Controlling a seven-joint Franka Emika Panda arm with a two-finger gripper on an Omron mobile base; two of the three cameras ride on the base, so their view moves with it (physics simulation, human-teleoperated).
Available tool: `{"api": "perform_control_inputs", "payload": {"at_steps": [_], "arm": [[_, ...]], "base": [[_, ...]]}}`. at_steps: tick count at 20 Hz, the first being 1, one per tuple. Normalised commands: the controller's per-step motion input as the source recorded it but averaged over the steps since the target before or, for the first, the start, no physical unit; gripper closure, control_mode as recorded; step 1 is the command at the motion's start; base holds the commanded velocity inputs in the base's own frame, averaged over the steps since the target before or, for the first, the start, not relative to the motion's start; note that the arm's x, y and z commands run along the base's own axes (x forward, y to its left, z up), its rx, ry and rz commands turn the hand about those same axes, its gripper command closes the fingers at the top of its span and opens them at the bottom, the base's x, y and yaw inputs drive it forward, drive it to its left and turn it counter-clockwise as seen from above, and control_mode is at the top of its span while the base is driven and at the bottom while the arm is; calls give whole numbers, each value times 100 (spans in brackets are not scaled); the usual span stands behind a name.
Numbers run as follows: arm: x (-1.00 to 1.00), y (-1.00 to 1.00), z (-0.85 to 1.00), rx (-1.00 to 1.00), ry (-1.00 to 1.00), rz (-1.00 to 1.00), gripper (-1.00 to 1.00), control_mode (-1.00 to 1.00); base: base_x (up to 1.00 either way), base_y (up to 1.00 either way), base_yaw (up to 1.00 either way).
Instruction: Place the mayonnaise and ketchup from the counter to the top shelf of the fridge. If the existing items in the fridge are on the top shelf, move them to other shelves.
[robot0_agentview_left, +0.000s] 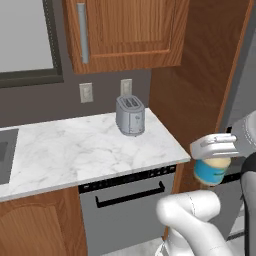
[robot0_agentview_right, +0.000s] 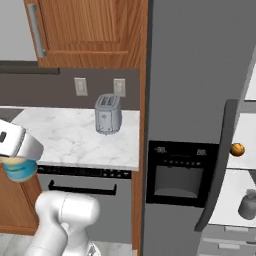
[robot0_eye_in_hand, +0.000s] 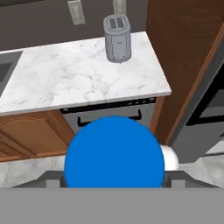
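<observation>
My gripper (robot0_agentview_left: 214, 156) is shut on the mayonnaise (robot0_agentview_left: 210, 173), a squat jar with creamy contents and a blue label band. It hangs in the air in front of the counter (robot0_agentview_left: 75, 145). From the right base the same jar (robot0_agentview_right: 20, 170) shows under the white hand at the far left. In the hand view its blue round end (robot0_eye_in_hand: 114, 153) sits between the fingers. The fridge (robot0_agentview_right: 200, 75) stands open, with a small orange fruit (robot0_agentview_right: 238, 149) on one white shelf and a grey jar (robot0_agentview_right: 248, 205) on the board below. The ketchup is out of view.
A silver toaster (robot0_agentview_left: 130, 115) stands at the back right of the counter, near the wall sockets. A dishwasher front (robot0_agentview_left: 125, 200) with a dark handle sits under the worktop. A sink (robot0_agentview_left: 4, 150) cuts into the counter's far left. A wooden panel (robot0_agentview_left: 200, 75) separates counter and fridge.
</observation>
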Motion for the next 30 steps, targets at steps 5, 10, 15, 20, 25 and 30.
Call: {"api": "perform_control_inputs", "payload": {"at_steps": [5, 10, 15, 20, 25, 30], "arm": [[0, 0, 0, 0, 0, 0, 100, 100], [0, 0, 0, 0, 0, 0, 100, 100], [0, 0, 0, 0, 0, 0, 100, 100], [0, 0, 0, 0, 0, 0, 100, 100], [0, 0, 0, 0, 0, 0, 100, 100], [0, 0, 0, 0, 0, 0, 100, 100]], "base": [[-50, -100, -2], [-14, -100, -4], [0, -100, -3], [0, -98, 0], [0, -56, 6], [16, -14, 12]]}}
